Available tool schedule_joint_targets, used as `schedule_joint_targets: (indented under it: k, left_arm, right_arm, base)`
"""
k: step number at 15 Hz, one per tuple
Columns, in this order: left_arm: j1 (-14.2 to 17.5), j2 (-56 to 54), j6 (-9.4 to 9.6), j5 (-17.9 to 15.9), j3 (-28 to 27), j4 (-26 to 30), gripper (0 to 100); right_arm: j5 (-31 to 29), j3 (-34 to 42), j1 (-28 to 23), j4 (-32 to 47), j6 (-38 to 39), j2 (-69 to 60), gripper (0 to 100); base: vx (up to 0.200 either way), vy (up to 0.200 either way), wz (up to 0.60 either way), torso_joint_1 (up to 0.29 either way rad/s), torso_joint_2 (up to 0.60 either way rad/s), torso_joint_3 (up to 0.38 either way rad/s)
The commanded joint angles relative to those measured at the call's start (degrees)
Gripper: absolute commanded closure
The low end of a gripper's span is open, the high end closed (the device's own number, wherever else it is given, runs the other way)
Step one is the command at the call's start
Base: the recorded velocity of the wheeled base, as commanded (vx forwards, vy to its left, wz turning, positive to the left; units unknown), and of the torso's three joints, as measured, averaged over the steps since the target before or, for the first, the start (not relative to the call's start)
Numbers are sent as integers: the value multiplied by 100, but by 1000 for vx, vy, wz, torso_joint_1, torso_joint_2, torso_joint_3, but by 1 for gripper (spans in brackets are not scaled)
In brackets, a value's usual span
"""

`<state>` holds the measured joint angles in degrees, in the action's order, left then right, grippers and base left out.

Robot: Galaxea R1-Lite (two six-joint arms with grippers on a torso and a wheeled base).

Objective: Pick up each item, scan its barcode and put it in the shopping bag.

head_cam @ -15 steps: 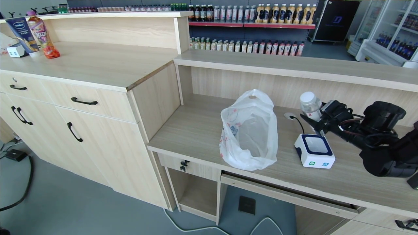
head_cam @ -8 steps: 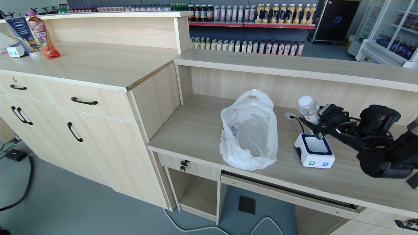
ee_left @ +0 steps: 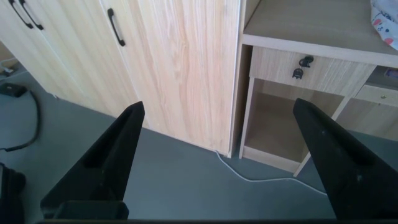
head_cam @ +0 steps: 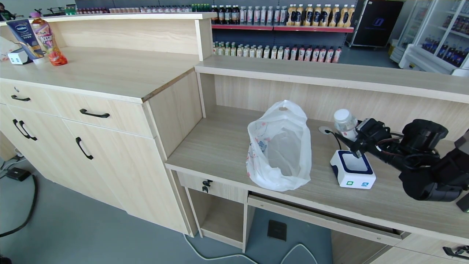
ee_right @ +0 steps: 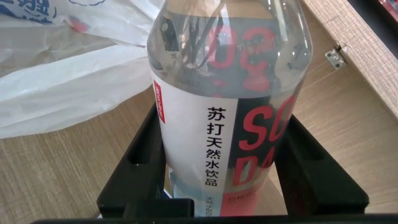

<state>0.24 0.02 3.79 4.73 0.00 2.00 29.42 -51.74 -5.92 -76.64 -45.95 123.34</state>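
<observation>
- My left gripper hangs low, well to the left of the white and blue box-shaped barcode scanner, in front of the cabinet doors. Its fingers are wide apart and hold nothing.
- The scanner stands on the light wooden desk; I place the other things from it.
- My right gripper is just above the far edge of the scanner, its fingers clamped on the lower part of the clear plastic soda water bottle with a white cap. The bottle is tilted, its cap leaning to the left, and does not touch the scanner.
- I judge that this bottle is at the scanning step and is not yet bagged.
- The white plastic shopping bag stands open just to the left of the scanner. I cannot make out any item inside.
- Far to the left of the scanner, on the higher counter, an orange drink bottle and a blue carton probably remain to be done.
</observation>
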Motion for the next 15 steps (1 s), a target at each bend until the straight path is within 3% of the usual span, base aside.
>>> schedule_joint_targets:
  k: [1,15]
  left_arm:
    - [2,-2,-1,2,0,2,0]
    - [2,-2,-1,2,0,2,0]
  right_arm:
    - [3,-21,-14,-35,-2,49,100]
    - [3,-38,-58,-53,16,93,100]
  base:
    - [0,0,0,0,0,0]
    - [0,0,0,0,0,0]
